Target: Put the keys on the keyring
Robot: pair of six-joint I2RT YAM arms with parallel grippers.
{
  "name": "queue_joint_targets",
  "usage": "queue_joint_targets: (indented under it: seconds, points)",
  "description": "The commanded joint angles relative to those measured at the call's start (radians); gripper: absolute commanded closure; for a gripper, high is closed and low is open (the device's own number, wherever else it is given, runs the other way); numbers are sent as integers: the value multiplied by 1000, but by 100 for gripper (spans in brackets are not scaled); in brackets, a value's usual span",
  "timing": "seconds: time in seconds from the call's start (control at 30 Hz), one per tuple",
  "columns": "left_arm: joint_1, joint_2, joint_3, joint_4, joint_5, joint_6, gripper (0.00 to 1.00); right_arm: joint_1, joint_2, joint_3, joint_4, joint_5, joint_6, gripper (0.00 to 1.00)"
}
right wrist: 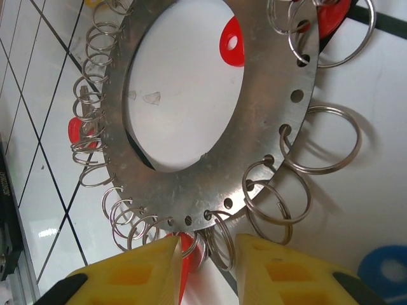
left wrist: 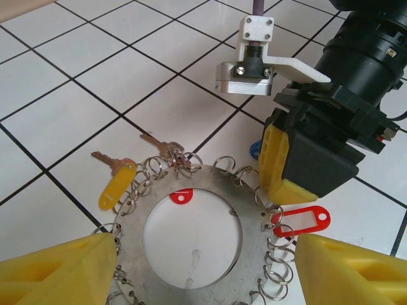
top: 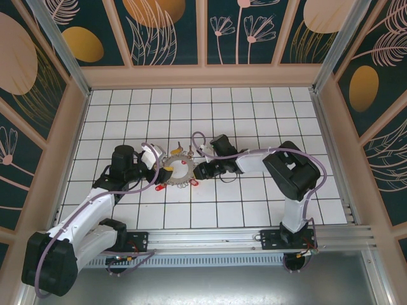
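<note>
1. Nearest me, a metal rail (top: 210, 239) runs along the 6 o'clock edge of the white tiled desk (top: 254, 108). The left arm (top: 82, 219) reaches in from about 7 o'clock and the right arm (top: 292, 171) from about 4 o'clock.
2. The keyring (right wrist: 273, 82) lies flat near the middle of the desk. It is a grey metal disc with a wide round hole, and small wire rings (right wrist: 321, 140) hang all round its rim.
3. The left gripper (left wrist: 206, 251) sits at the keyring's 9 o'clock. Its yellow fingers (left wrist: 57, 270) are spread wide, held above the disc's left side. They do not press on the rim.
4. The right gripper (right wrist: 205, 251) meets the keyring at 3 o'clock. Its fingers are drawn close, with one wire ring and a red tag (right wrist: 186, 257) in the narrow gap. I cannot tell whether that gap is pinched tight.
5. A blue tag (right wrist: 385, 270) lies on the desk just beside the right gripper.
6. Another red tag lies just outside the rim at 4 o'clock, one more at 7 o'clock, and one shows inside the hole.
7. Farthest off, at 12 o'clock, the keys (left wrist: 105, 157) fan outward from the rim. One carries a yellow tag (left wrist: 117, 184) and beside it is a bare brass one.
</note>
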Motion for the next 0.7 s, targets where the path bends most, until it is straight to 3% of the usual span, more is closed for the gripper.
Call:
queue_joint_targets:
  seconds: [0.0,0.07,0.23,0.4,0.67]
  points:
    - [0,2,-6,20,26,-5,26,8,34,35,-28,-2,-21,73]
    - [0,2,-6,20,29,-5,26,7,36,40,-34,-8,-29,85]
    - [-1,1,-6,18,27,-3,26,7,11,27,-13,-40,-54,100]
    - [-1,-3,-11,20,41,7,26,8,-56,-7,41,-81,-127,100]
    - [0,2,-1,27,213,52,29,30,-229,-89,211,-81,-321,100]
